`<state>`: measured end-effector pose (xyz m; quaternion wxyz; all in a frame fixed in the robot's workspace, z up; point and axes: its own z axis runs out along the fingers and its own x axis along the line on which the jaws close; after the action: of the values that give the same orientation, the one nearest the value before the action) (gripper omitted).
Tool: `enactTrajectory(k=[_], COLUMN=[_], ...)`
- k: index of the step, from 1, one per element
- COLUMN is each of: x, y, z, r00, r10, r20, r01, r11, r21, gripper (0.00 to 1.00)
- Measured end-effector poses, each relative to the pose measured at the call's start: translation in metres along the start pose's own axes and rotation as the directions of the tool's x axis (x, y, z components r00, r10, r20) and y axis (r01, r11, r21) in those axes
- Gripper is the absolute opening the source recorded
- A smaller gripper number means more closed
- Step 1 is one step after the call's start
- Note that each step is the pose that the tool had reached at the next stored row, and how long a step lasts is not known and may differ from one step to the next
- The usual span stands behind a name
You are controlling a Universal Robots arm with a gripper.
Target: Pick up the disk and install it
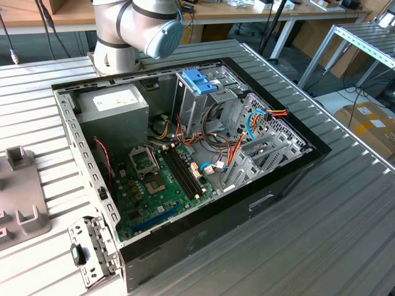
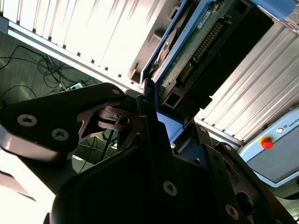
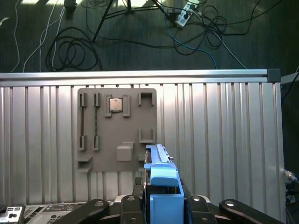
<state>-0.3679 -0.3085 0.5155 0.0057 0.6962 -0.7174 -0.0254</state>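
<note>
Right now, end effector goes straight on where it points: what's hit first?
The disk in the end effector leads; likely meets the grey tray or the table beside it. Depth unclear.

Workshop bench among desks and cables.
A ribbed aluminium table (image 1: 345,203) stands on a dark floor (image 3: 140,58) strewn with cables (image 3: 70,49); wooden desks (image 1: 58,13) line the back, cardboard boxes (image 1: 370,123) nearby.

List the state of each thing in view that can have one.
disk, held on edge in the end effector, not installed.
end effector, shut on the disk.
computer case, side open, insides exposed.
processor chip, seated in the grey holder plate.
</note>
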Motion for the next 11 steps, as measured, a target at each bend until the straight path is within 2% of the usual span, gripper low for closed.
enactTrajectory(k=[11], x=[-0.0002], y=[-0.0076], z=[-0.0003], r00=[1.0], r10=[0.0], r20=[0.0], r01=[0.0], r11=[1.0], r21=[0.0], gripper=[0.37])
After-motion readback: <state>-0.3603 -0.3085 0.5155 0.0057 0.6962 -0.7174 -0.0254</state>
